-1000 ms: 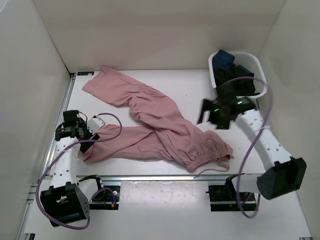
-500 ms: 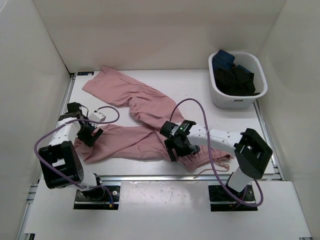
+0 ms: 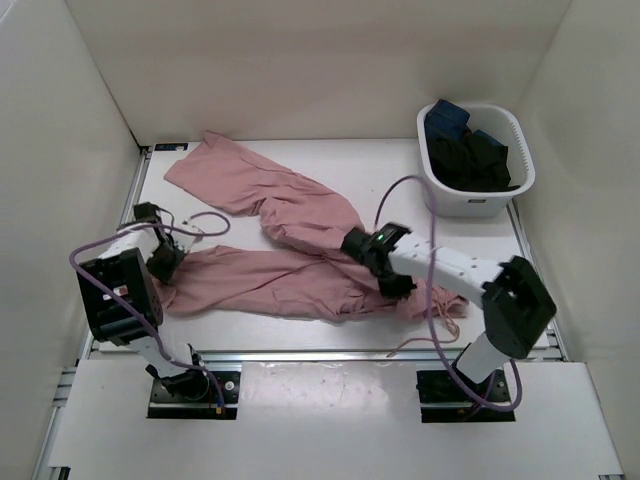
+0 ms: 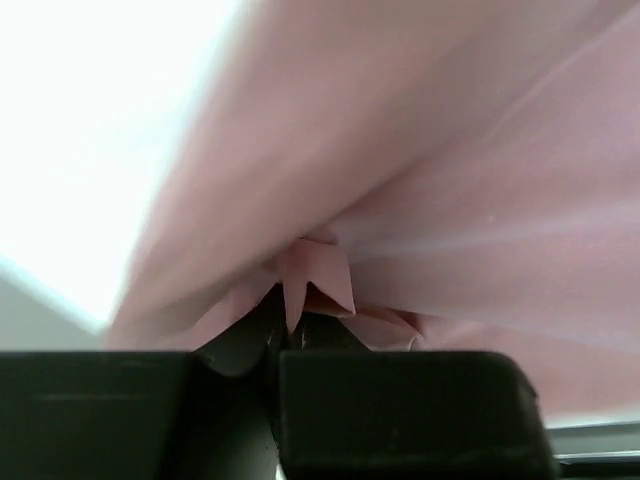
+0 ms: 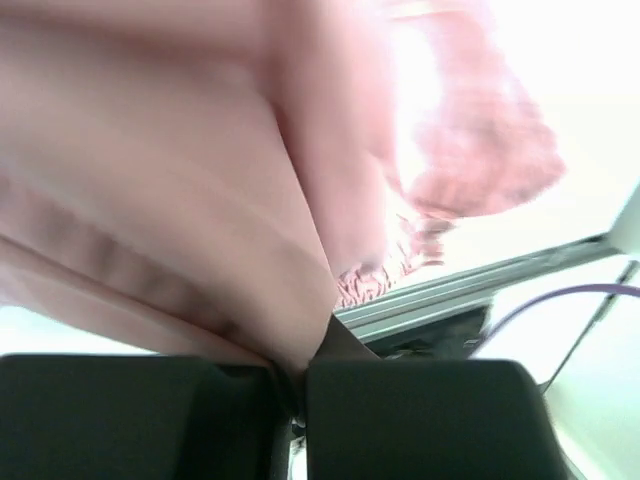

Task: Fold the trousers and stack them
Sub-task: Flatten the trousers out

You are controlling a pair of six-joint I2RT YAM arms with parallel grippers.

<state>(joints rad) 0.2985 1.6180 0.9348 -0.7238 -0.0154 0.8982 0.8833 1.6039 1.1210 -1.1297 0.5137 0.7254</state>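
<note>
My left jaws are pinched tight on a little fold of the pink trousers (image 3: 290,215), at the end of one leg by the left side of the white tabletop (image 3: 370,165). My right jaws are pinched tight on the same trousers near the bunched waist end, in the middle and toward the near edge. The trousers lie spread out and wrinkly on the tabletop, one leg reaching to the far left corner, and a white basket (image 3: 521,135) with dark clothes (image 3: 475,160) sits well apart at the far right.
</note>
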